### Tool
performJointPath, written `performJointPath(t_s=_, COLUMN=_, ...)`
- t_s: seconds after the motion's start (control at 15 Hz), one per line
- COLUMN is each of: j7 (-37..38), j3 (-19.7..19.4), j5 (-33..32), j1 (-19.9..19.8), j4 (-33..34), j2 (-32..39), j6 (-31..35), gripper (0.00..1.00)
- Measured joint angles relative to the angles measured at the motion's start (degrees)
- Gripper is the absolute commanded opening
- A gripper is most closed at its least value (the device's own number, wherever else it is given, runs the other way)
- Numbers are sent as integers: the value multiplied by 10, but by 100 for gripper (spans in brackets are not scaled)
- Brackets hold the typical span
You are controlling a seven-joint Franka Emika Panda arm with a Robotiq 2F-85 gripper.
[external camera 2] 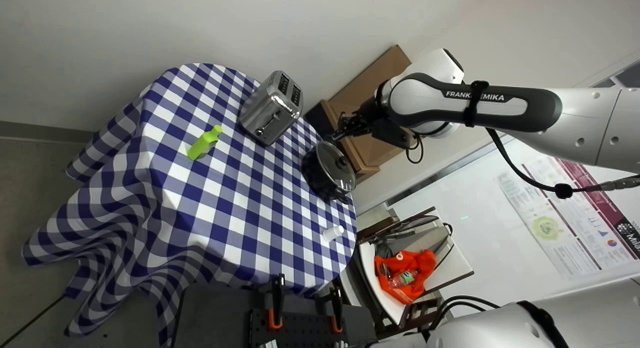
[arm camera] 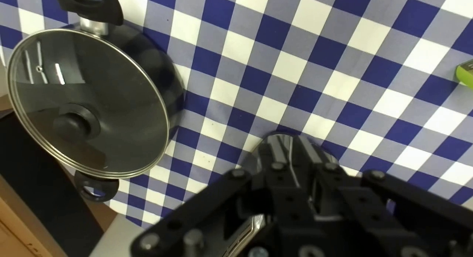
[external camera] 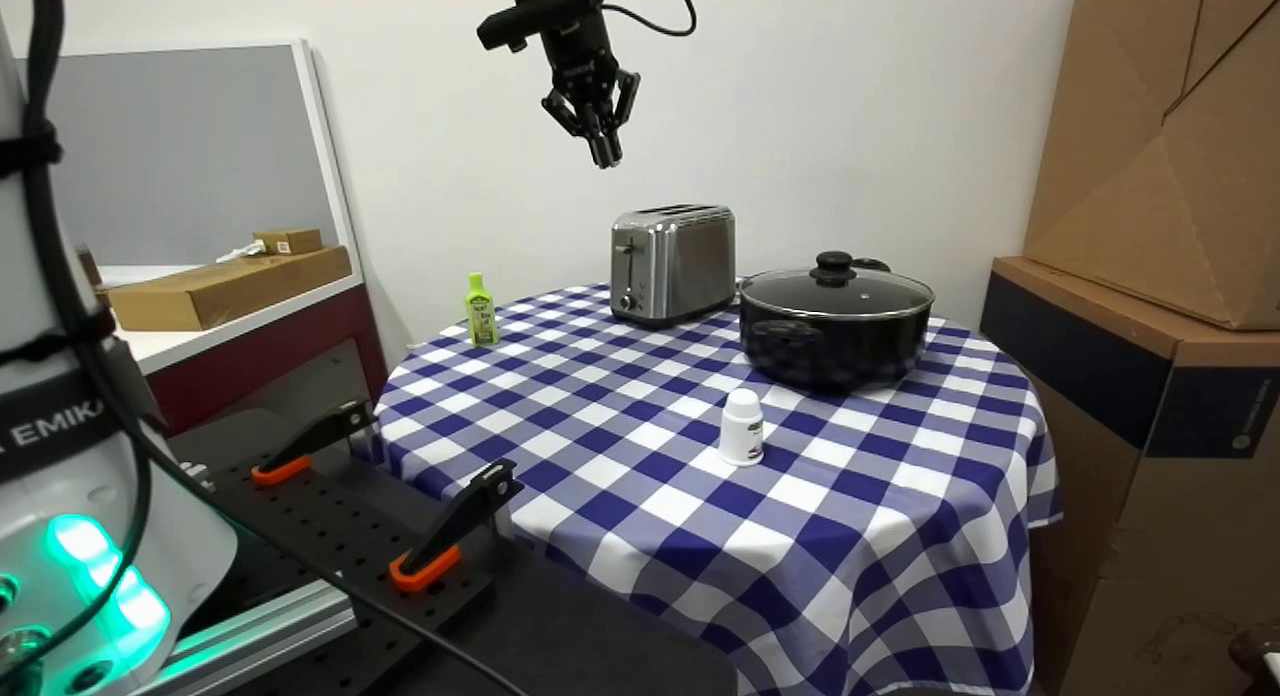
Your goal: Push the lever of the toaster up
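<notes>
Near the far edge of the checked tablecloth [external camera: 590,426], by the wall [external camera: 860,116], sits the toaster [external camera: 675,266], lever [external camera: 624,248] on its narrow end face. Lidded pot [external camera: 838,344] near it, cardboard boxes [external camera: 1150,176] beyond the pot. I've got room on the lever side, across to the green bottle [external camera: 481,314]. Gripper [external camera: 607,162] hangs higher than the toaster, air all round it. 2 fingers [arm camera: 276,151] drawn together, clenched, grasping nothing.
</notes>
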Motion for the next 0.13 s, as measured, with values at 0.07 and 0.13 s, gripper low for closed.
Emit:
performJointPath(t_s=0.07, j7=0, j3=0, j5=0, j1=1, j4=0, j2=1, j6=0, gripper=27)
performJointPath(t_s=0.13, j7=0, j3=0, j5=0, j1=2, j4=0, j2=3, j6=0, gripper=27)
